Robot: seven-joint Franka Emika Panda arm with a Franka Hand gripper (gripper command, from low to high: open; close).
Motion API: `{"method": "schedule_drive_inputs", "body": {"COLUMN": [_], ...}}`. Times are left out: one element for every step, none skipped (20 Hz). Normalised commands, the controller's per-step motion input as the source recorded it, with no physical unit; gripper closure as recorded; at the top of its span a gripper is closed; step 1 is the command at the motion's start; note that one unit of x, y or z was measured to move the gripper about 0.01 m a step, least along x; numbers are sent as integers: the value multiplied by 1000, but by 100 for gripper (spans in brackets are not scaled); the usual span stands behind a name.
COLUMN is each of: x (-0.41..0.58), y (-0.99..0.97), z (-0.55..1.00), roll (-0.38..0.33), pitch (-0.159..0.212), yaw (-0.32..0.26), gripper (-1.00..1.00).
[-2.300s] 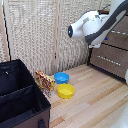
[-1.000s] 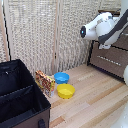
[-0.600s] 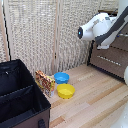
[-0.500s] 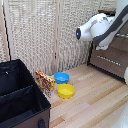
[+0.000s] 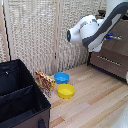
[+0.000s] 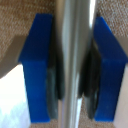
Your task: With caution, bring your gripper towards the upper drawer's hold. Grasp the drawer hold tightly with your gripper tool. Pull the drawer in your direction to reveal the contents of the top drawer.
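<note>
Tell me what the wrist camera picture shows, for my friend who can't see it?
A silver metal bar, the drawer hold, fills the middle of the wrist view, with the gripper's two blue fingers close on either side of it. The brown, woven-looking front of the upper drawer shows behind.

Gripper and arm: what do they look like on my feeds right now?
The bulky glossy white robot arm has rounded shells with dark grey joint sections and a dark circular end cap. In the wrist view, the small two-finger gripper has blocky dark blue fingertips with dark grey inner pads. No cables or markings are visible.
</note>
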Motion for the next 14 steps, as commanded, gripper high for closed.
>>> {"method": "schedule_drive_inputs", "body": {"x": [123, 51, 114, 134, 23, 0, 0, 9, 14, 34, 43, 49, 51, 51], "y": [994, 1000, 1000, 1000, 1000, 1000, 1000, 1000, 1000, 1000, 1000, 1000, 1000, 1000], "z": [-583, -649, -694, -711, -786, -803, -800, -769, -754, -717, -689, -683, -677, -669], "roll": [-12, -31, -36, -34, -52, -55, -55, -50, -49, -46, -45, -46, -47, -48], "pitch": [14, 28, 73, 97, 112, 120, 119, 105, 90, 75, 63, 58, 40, 31], "yaw": [-54, -25, -17, -9, 0, 0, 0, 0, 0, 0, 0, 0, 0, 0], "gripper": [100, 100, 100, 100, 100, 100, 100, 100, 100, 100, 100, 100, 100, 100]}}
